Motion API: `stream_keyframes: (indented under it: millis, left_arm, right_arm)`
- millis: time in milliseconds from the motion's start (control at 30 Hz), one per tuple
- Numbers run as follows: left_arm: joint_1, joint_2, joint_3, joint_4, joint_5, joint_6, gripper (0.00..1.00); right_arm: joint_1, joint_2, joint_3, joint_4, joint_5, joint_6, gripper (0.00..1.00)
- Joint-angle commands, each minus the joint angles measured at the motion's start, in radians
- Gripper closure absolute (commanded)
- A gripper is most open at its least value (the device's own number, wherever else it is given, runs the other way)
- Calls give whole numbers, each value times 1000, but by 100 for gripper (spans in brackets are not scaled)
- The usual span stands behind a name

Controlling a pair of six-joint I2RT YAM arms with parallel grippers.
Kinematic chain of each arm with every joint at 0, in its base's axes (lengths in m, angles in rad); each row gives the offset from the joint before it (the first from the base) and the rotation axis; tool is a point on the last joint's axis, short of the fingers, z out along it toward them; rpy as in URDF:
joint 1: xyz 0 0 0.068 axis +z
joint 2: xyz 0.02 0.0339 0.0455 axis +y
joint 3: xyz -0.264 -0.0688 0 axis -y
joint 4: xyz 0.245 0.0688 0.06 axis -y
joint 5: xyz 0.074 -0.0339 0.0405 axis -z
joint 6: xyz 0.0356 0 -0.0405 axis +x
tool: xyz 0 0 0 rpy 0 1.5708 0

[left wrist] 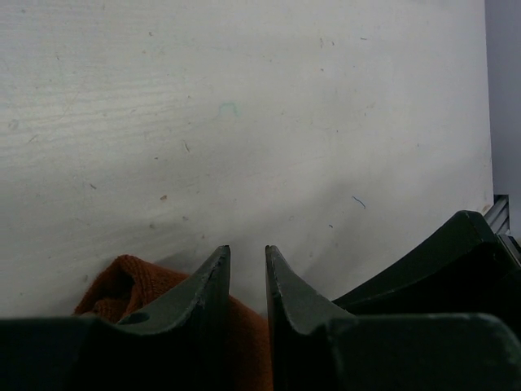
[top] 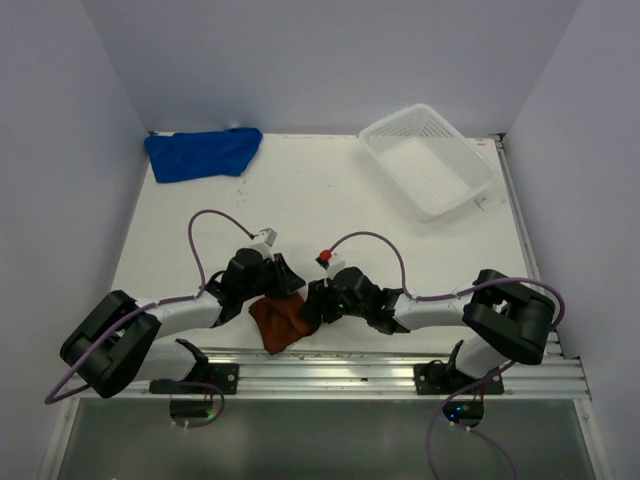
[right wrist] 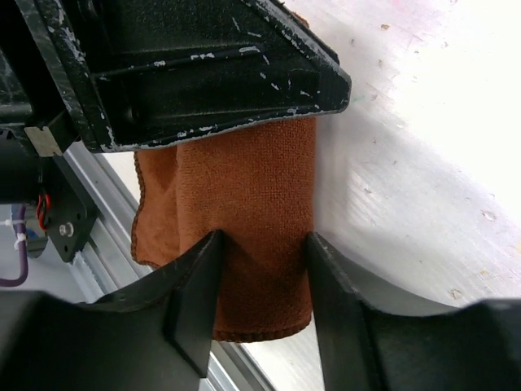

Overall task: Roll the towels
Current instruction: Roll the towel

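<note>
The rust-brown cloth towel [top: 278, 322] is bunched into a loose fold at the near edge of the white surface [top: 330, 200], set between both arms, probably so the roll can be tightened; the right pincer [right wrist: 262, 238] is spread apart, straddling the folded band as if lined up for a grab; only a narrow gap is shown at the left pincer [left wrist: 247, 251], and whether cloth is nipped can't be told; the bright blue cloth towel [top: 203, 152] is parked at the far left corner.
</note>
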Motion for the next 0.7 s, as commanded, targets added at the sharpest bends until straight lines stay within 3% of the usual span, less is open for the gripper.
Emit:
stream_keyframes:
  millis: [0, 300, 400, 667]
  left_arm:
    - [-4, -23, -21, -16, -51, 19, 72]
    - [-3, -85, -6, -72, -93, 30, 72]
    - [-3, -104, 20, -102, -113, 42, 72]
    - [-1, -137, 106, -165, -137, 57, 70]
  right_arm:
    - [4, 20, 6, 0, -46, -8, 53]
    - [23, 28, 44, -54, -20, -31, 85]
    - [51, -1, 78, -138, 52, -74, 88]
    - [192, -54, 213, -461, 572, -217, 91]
